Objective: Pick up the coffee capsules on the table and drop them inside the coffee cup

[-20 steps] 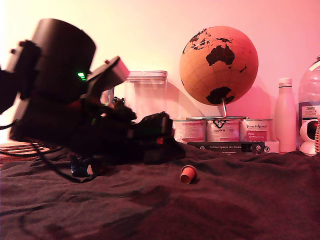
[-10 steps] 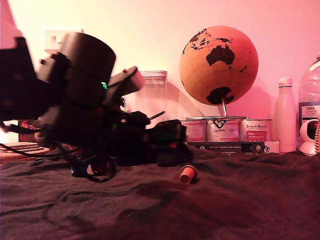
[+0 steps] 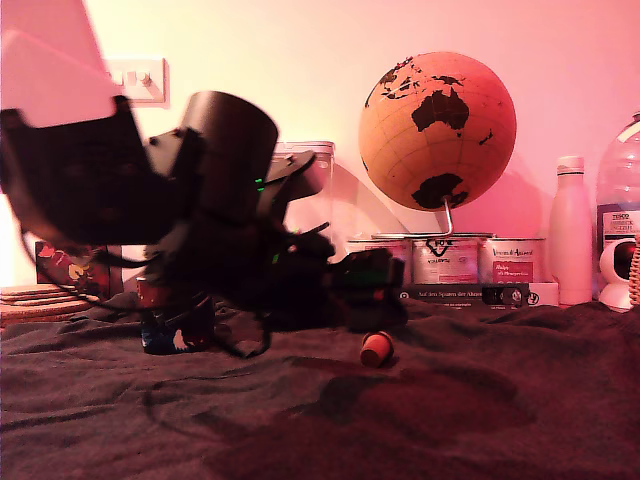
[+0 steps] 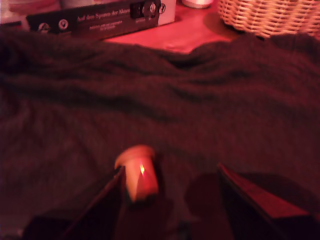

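Note:
An orange-copper coffee capsule (image 3: 377,348) lies on its side on the dark cloth-covered table (image 3: 500,400), near the middle of the exterior view. My gripper (image 3: 380,305) hovers just above and behind it, at the end of the bulky black arm. In the wrist view the gripper (image 4: 170,169) is open, and the capsule (image 4: 137,172) lies between the two fingers (image 4: 100,210), close to one of them and not gripped. The dark patterned coffee cup (image 3: 178,325) stands at the exterior view's left, partly hidden by the arm and its cables.
Behind the cloth stand a cork globe (image 3: 437,130), three labelled tins (image 3: 445,260), a flat dark book (image 3: 470,294), a clear canister (image 3: 305,190) and a white bottle (image 3: 571,230). A wicker basket (image 4: 270,17) sits beyond the cloth's far edge in the wrist view.
The arm has swung steadily toward the exterior view's right, bringing the gripper over the orange capsule. The cup now shows more from behind the arm. The capsule has not moved.

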